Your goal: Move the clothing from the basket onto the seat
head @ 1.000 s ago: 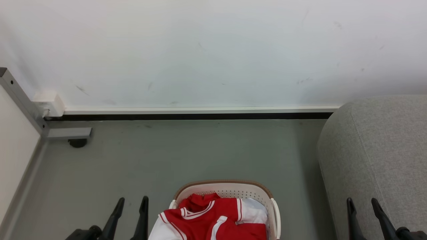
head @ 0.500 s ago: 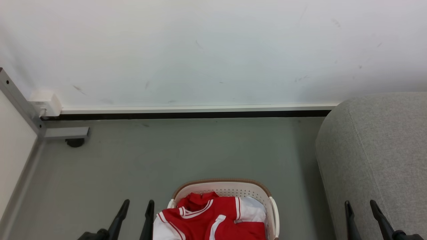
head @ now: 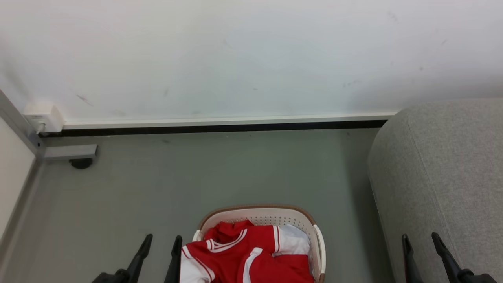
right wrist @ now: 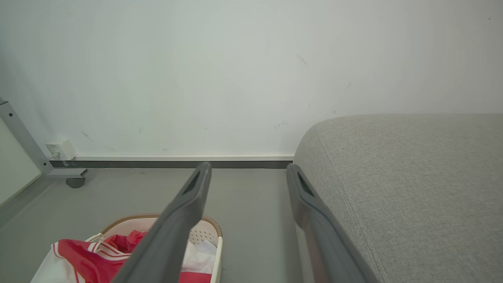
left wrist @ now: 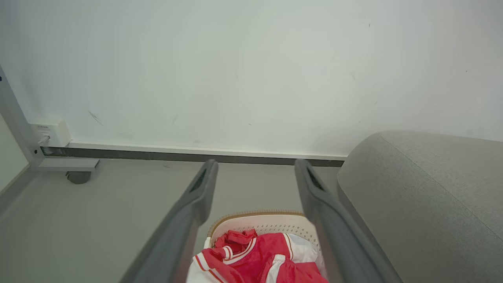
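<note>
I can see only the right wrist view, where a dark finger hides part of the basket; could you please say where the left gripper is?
Observer: The left gripper hangs open and empty left of the oval cream-white perforated plastic basket.
Operator: Thank you. What am I missing in the basket?
Observer: Soft red clothing with white-striped trim, filling the basket's middle.
Operator: Is the left arm lined up?
Observer: Its wrist view frames the basket between its fingers.

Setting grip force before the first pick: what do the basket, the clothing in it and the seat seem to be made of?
The basket: seemingly rigid moulded plastic, with a smooth cream finish and rows of punched holes in its wall.
The clothing: soft thin fabric, probably synthetic sportswear; it lies crumpled in folds.
The seat: matte light grey woven upholstery with a grainy texture and a stitched seam; probably padded.
</note>
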